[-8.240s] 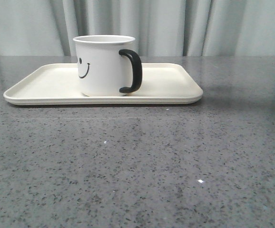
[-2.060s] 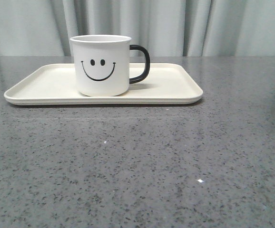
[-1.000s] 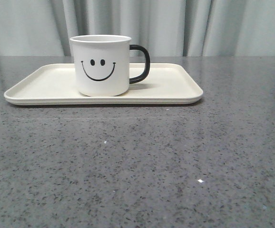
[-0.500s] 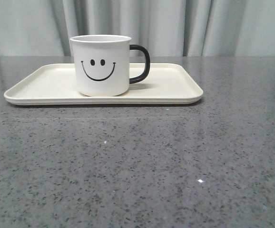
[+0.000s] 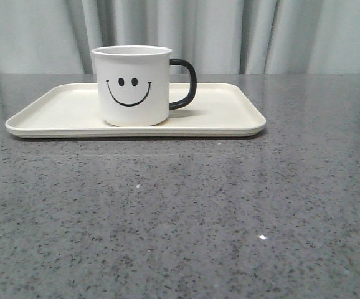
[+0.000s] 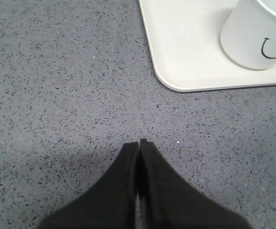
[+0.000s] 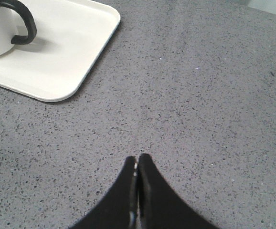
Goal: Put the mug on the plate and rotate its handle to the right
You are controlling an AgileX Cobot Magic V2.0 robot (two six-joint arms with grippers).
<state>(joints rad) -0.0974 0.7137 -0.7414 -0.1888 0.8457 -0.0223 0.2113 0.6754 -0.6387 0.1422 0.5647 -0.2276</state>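
The white mug (image 5: 132,85) stands upright on the cream plate (image 5: 223,118), left of the plate's middle, its smiley face towards the front camera. Its black handle (image 5: 186,83) points to the right. The mug (image 6: 257,33) and a plate corner (image 6: 181,52) show in the left wrist view. The handle (image 7: 21,21) and another plate corner (image 7: 66,57) show in the right wrist view. My left gripper (image 6: 138,142) is shut and empty over the table, apart from the plate. My right gripper (image 7: 137,156) is shut and empty over the table, apart from the plate. Neither gripper shows in the front view.
The plate lies on a grey speckled table (image 5: 180,218). A pale curtain (image 5: 261,34) hangs behind the table's far edge.
Since 8.2 s ago the mug has turned so its handle points right and its face is frontal. Nothing has moved in the last two seconds.
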